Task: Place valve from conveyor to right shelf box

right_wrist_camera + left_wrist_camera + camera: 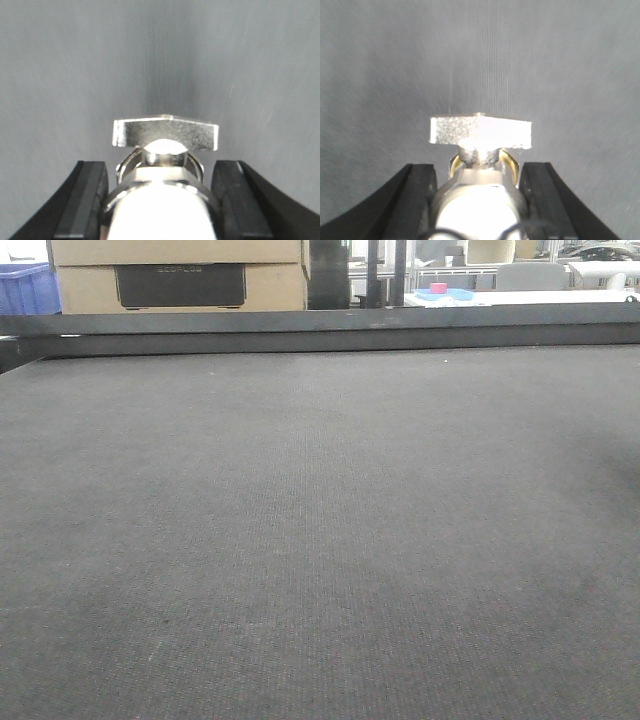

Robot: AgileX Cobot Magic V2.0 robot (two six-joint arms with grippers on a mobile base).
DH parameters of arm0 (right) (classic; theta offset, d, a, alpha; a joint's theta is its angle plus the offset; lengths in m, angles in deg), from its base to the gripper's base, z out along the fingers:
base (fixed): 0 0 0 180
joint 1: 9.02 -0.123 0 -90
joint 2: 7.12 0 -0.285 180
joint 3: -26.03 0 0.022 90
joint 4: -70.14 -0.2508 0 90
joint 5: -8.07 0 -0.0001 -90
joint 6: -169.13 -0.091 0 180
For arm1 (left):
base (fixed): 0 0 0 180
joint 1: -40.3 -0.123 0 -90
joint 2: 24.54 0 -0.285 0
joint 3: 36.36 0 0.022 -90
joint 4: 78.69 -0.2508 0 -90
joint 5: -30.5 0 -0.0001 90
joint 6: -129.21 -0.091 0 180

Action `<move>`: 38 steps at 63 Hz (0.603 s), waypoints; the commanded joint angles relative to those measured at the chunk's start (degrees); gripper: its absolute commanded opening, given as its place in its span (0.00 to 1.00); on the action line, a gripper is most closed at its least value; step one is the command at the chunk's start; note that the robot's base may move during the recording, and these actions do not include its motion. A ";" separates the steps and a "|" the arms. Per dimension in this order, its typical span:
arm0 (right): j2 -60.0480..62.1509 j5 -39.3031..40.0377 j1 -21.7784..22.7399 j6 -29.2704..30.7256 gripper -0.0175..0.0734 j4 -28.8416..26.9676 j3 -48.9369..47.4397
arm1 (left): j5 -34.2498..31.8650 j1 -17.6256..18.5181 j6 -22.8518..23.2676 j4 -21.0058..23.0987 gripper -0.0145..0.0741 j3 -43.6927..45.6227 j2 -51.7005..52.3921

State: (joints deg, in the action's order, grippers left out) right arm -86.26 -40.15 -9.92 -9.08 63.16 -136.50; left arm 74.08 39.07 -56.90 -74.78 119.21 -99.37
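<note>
Glossy bare metal valve (480, 131); matt, finely woven, rough cloth conveyor (320, 540).

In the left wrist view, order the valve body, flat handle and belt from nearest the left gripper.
1. The valve body, held in the left gripper.
2. The flat handle, just ahead, centre.
3. The belt, behind everything.

The valve (161, 195) fills the lower middle. Its shiny, rounded metal body runs up from the bottom edge to a flat, rough-faced bar handle (165, 134) set crosswise on top. The right gripper (159, 172) clasps the valve, with one black finger (87, 200) against the left of its body and the other against the right. Behind the valve lies the grey belt (75, 60), blurred into long streaks.
</note>
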 commanded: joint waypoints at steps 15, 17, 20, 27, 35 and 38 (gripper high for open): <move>14.80 14.71 0.15 0.31 0.01 0.53 11.15 | -10.87 0.04 0.19 0.91 0.04 -7.85 20.88; 16.41 15.96 0.15 0.31 0.01 0.53 12.33 | -10.47 0.04 0.19 0.91 0.04 -7.96 22.79; 19.12 17.62 0.15 0.31 0.01 0.53 14.15 | -10.01 0.04 0.19 0.91 0.04 -7.96 25.05; 25.03 17.33 0.15 0.31 0.01 0.53 15.93 | -9.56 0.04 0.19 0.91 0.04 -7.96 30.76; 30.88 17.30 0.15 0.31 0.01 0.53 16.03 | -9.56 -0.06 0.19 0.91 0.04 -7.96 35.98; 32.99 17.61 0.15 0.31 0.01 0.53 15.93 | -9.56 -0.07 0.19 0.91 0.04 -7.96 37.51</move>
State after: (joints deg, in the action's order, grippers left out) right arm -57.24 -27.03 -9.92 -9.08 63.26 -120.09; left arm 66.56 39.07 -56.90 -74.57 111.03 -64.56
